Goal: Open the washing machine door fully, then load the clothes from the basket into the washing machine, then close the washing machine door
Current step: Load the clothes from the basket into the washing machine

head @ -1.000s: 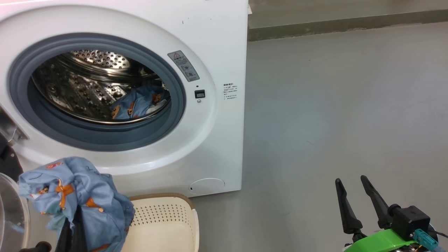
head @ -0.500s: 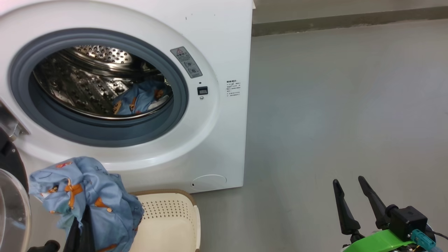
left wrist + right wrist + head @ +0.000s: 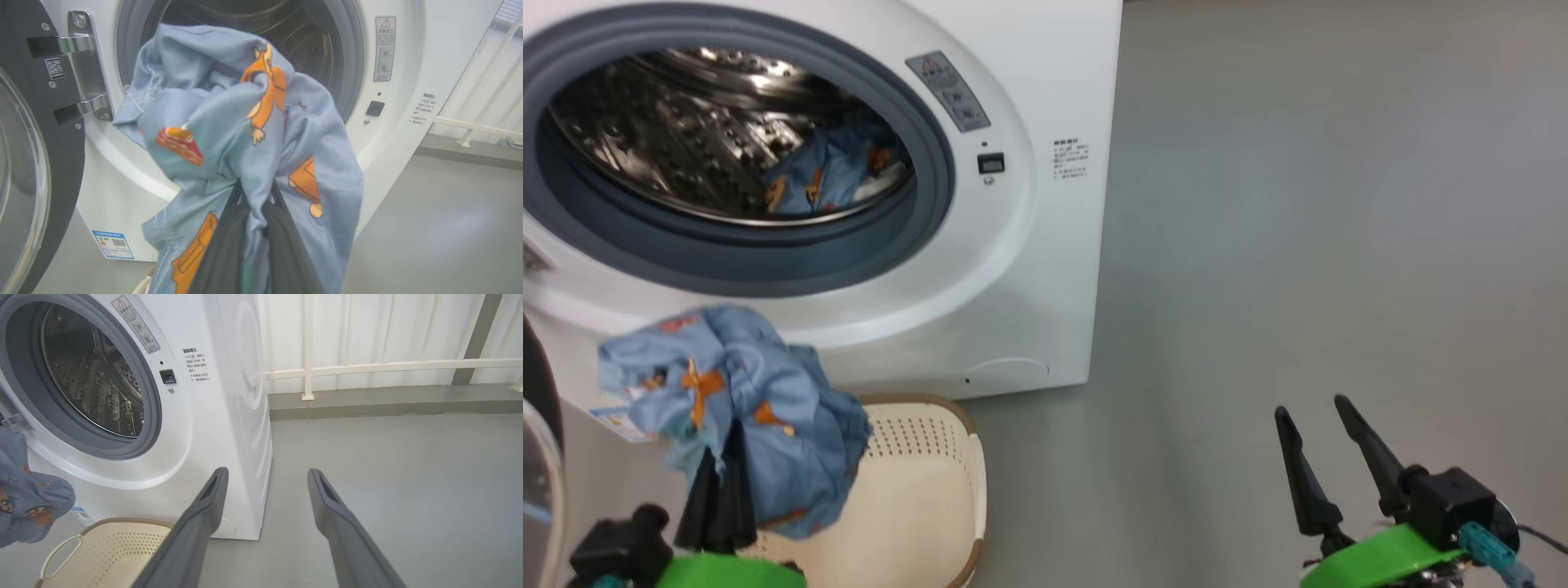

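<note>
Head view: your L gripper [image 3: 719, 490] is clenched on a blue bear-print garment [image 3: 735, 400], held above the basket [image 3: 931, 482] in front of the washing machine [image 3: 1029, 269]. A second garment [image 3: 821, 175] lies in the drum [image 3: 645, 139]. Your R gripper [image 3: 1309, 407] is spread, nothing in it, lower right. Grey warning sticker [image 3: 947, 90] w/ red triangle beside the opening; text block [image 3: 1072, 159] too small to read.

L wrist view: fingers pinch the cloth. The washing machine door [image 3: 24, 163] stands open at left w/ a QR sticker [image 3: 54, 68]. Blue label [image 3: 113, 244] low on the front. Stickers carry Chinese print.

R wrist view: fingers wide apart; basket at lower left, near the machine.
</note>
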### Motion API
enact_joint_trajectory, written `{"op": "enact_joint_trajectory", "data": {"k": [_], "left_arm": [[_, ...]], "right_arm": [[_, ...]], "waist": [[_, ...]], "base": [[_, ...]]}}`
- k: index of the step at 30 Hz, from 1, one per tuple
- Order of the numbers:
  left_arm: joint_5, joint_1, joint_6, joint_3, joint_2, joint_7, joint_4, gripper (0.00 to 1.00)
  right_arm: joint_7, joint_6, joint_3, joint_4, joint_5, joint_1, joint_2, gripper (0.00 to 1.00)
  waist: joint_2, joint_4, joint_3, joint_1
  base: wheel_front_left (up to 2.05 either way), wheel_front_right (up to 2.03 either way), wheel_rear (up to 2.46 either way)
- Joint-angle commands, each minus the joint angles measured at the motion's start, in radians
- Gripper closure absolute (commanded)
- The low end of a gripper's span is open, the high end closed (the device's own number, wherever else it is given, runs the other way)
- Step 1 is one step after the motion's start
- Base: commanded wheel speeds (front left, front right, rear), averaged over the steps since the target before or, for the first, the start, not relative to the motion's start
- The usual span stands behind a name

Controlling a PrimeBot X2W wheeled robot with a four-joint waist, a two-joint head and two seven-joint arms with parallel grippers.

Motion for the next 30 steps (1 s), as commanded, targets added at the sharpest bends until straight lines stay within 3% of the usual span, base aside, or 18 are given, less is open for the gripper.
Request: {"op": "enact_joint_trajectory", "data": {"k": [1, 11, 24, 30], "left_arm": [[-0.010, -0.045, -0.002, 0.032, 0.009, -0.007, -0.028, 1.00], [0.026, -0.219, -0.023, 0.079, 0.018, -0.007, -0.009, 1.00], [0.037, -0.545, -0.028, 0.128, 0.115, -0.007, 0.088, 1.00], [0.036, -0.702, -0.029, 0.129, 0.184, -0.007, 0.209, 1.00]], "right_arm": [[-0.012, 0.003, 0.026, -0.027, -0.006, -0.042, 0.000, 0.00], [-0.012, 0.003, 0.043, -0.032, -0.010, -0.096, 0.003, 0.00], [-0.012, 0.003, 0.066, -0.053, 0.009, -0.173, 0.004, 0.00], [-0.012, 0.003, 0.078, -0.062, 0.027, -0.211, 0.004, 0.00]], "waist": [[0.0000, -0.003, 0.033, 0.0000], [0.0000, -0.039, 0.166, 0.0000], [0.0000, -0.094, 0.344, 0.0000], [0.0000, -0.116, 0.441, 0.0000]], "base": [[0.00, 0.00, 0.00], [0.00, 0.00, 0.00], [0.00, 0.00, 0.00], [0.00, 0.00, 0.00]]}}
